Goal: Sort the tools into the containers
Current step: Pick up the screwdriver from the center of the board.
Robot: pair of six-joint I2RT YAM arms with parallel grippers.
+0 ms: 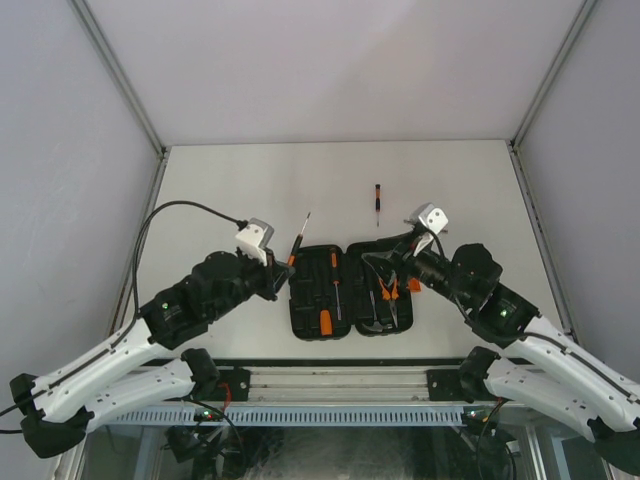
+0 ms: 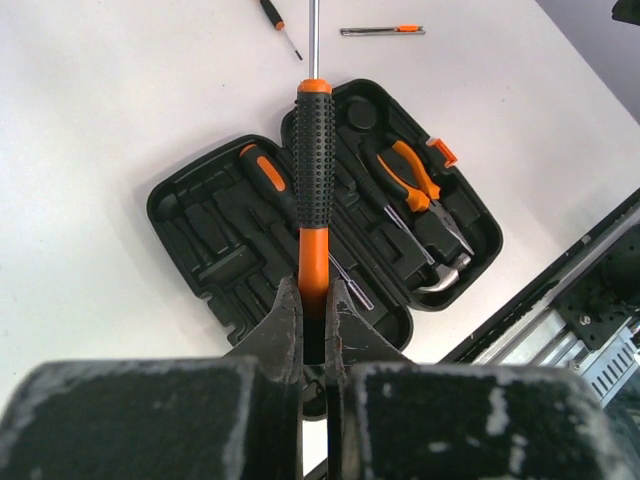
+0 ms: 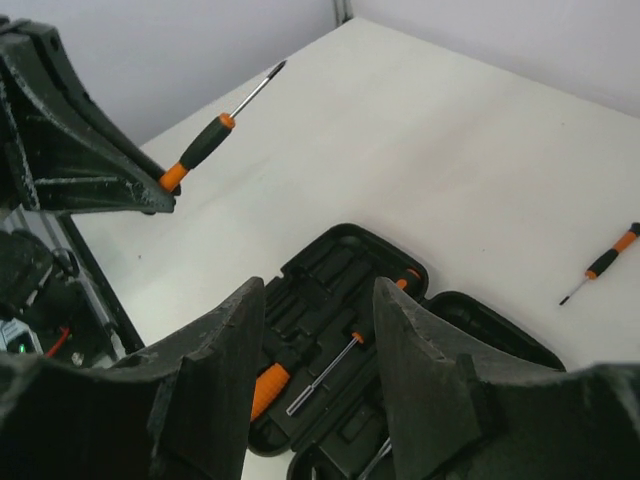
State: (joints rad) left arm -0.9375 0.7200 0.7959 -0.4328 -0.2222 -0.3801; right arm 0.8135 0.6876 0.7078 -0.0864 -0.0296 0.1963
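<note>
Black tool case is lying open mid-table; right gripper is hovering over it, fingers spread, empty; left gripper at its nine o'clock is pinching a small screwdriver by the butt end, so it's risking swivelling and missing its slot; another small screwdriver is waiting at twelve o'clock

No legible lettering, brand, number or sign on the black tool case or screwdriver.
</note>
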